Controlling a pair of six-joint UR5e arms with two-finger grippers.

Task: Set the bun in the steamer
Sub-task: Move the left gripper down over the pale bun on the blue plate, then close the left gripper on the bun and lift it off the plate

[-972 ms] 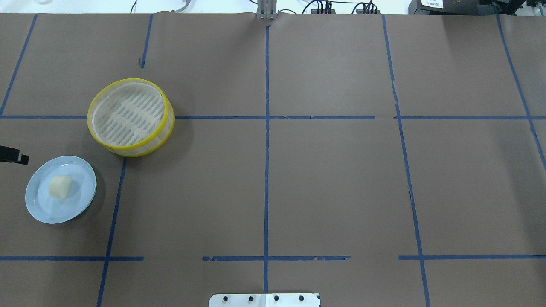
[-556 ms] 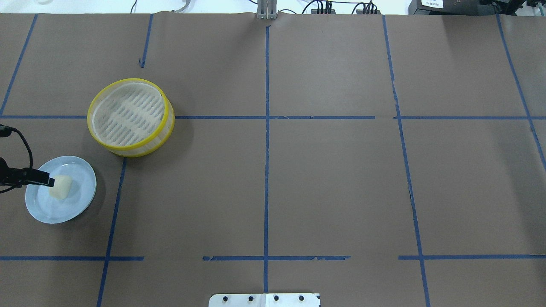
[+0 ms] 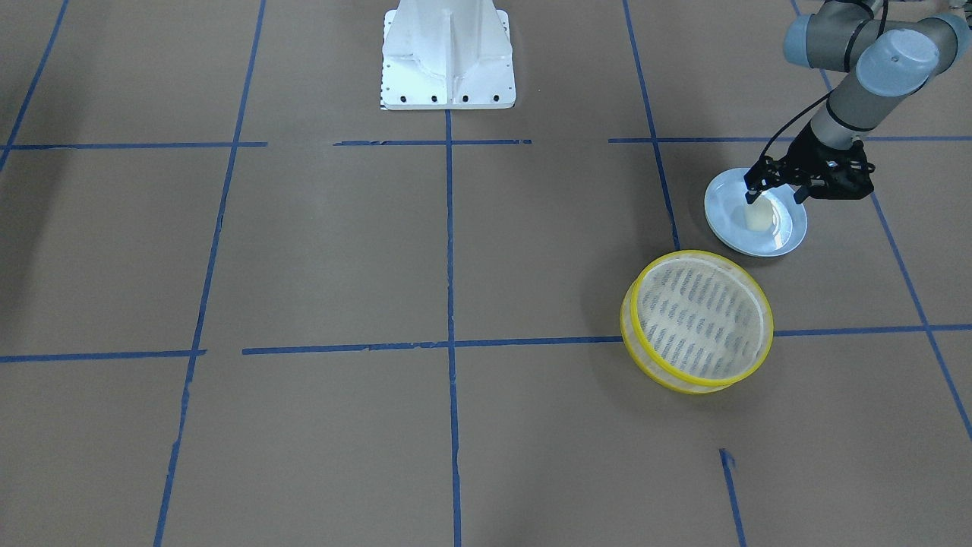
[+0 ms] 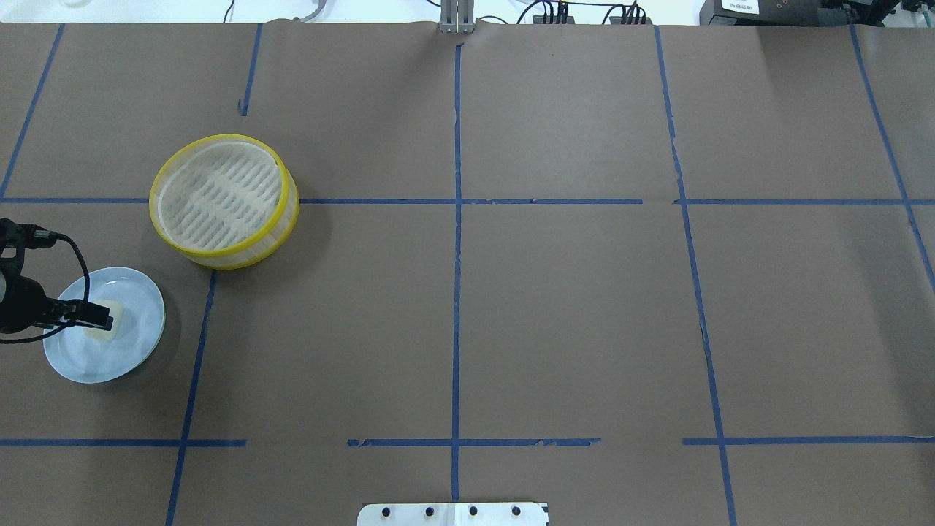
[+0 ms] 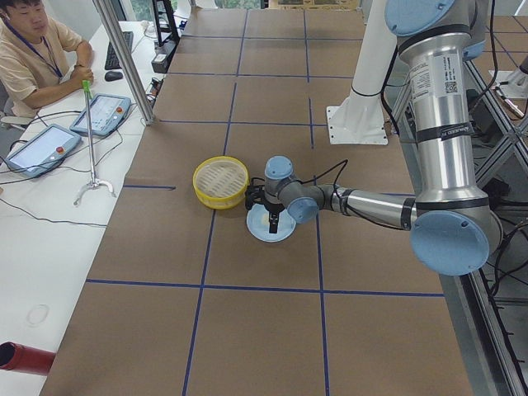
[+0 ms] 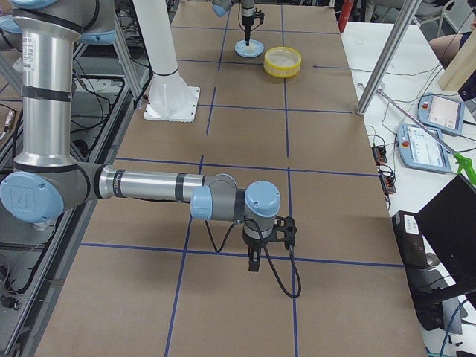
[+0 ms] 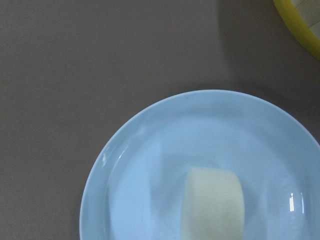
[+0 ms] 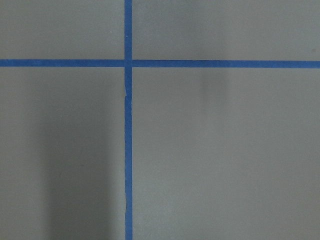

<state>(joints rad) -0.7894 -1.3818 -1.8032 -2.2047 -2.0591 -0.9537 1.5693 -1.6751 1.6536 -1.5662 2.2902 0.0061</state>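
I am bringing my left pincer [image 3: 774, 199] down over the bun [image 7: 212, 205], which is lying on the plate [image 7: 125, 165] near my left end of the desk [image 4: 570, 314], just short of the steamer [image 4: 219, 193]. The pincer is spread. In the front view its two fingers are standing apart, one on each side, with nothing caught between them. I am keeping them wide because the bun looks soft, and I want it sitting well between the fingers before I squeeze. Whether a finger is already touching it I cannot tell, since from overhead a finger is hiding part of the bun.

I am coming in from the outer side of the plate, so the way toward the steamer is staying clear for the carry. The steamer is sitting empty, its mesh bare, close enough that the lift should be short, though its rim is standing higher than the plate and I will need to clear it.

My right arm is hanging over bare desk well away. It appears only in the side view, so I cannot tell whether that pincer is spread or pressed together.

Against the earlier overhead pictures, a second ago only the tip of my left pincer was showing, off the plate. A little later it was reaching the bun's near edge, and now it is covering more of the bun. The bun, plate and steamer are lying where they were.
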